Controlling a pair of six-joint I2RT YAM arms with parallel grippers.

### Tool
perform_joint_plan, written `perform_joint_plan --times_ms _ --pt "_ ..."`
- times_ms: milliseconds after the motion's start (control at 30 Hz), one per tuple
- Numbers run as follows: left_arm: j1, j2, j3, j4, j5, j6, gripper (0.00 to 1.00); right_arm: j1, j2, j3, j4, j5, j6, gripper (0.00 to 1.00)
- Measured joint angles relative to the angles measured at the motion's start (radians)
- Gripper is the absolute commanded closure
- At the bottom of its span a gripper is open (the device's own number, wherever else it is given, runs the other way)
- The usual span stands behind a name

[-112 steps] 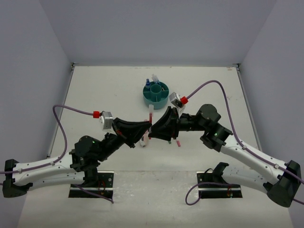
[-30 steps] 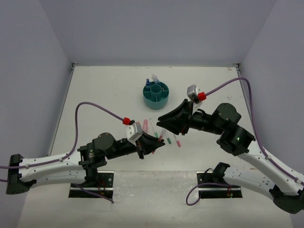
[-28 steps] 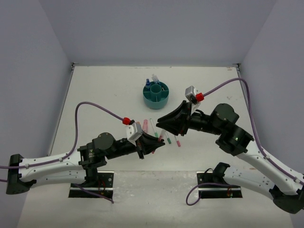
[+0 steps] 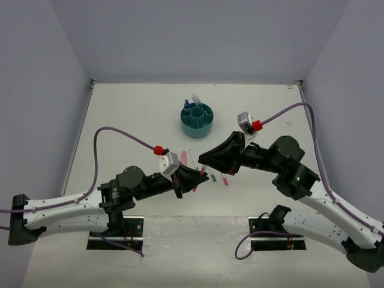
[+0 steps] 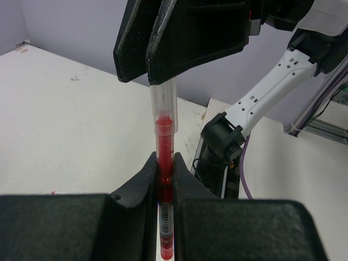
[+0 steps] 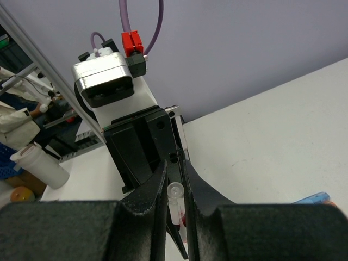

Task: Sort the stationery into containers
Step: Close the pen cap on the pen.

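Note:
A red pen (image 5: 164, 157) with a clear cap end (image 5: 163, 98) is held between both grippers above the table. My left gripper (image 5: 165, 174) is shut on its red barrel. My right gripper (image 6: 174, 179) is shut around the clear end (image 6: 175, 191). In the top view the two grippers meet tip to tip, left (image 4: 199, 173) and right (image 4: 204, 158). The round teal organiser (image 4: 207, 123) stands behind them with a few blue and white items in its far compartment. Pink, green-capped and red-capped pens (image 4: 225, 179) lie on the table under the grippers, partly hidden.
The left arm's purple cable (image 4: 120, 132) loops over the left of the table. White walls close the table on three sides. A blue item (image 6: 312, 198) lies on the table at the right edge of the right wrist view.
My right gripper has come up onto the pen's clear end. My left gripper has moved down and closed on the red pen, so the tips now meet.

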Motion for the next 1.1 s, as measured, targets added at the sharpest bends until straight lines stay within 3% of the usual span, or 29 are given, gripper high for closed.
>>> perform_joint_plan --times_ms 200,633,1100 --pt "0.001 0.0 0.003 0.0 -0.014 -0.006 1.0 0.0 0.005 -0.014 0.035 0.001 0.001 1.0" --pt "0.0 -0.035 -0.002 -0.059 -0.106 -0.024 1.0 -0.003 0.039 -0.109 0.204 0.031 0.025 1.0" --pt "0.013 -0.063 -0.014 -0.075 -0.074 0.004 1.0 -0.002 0.081 -0.165 0.34 0.002 0.064 1.0"
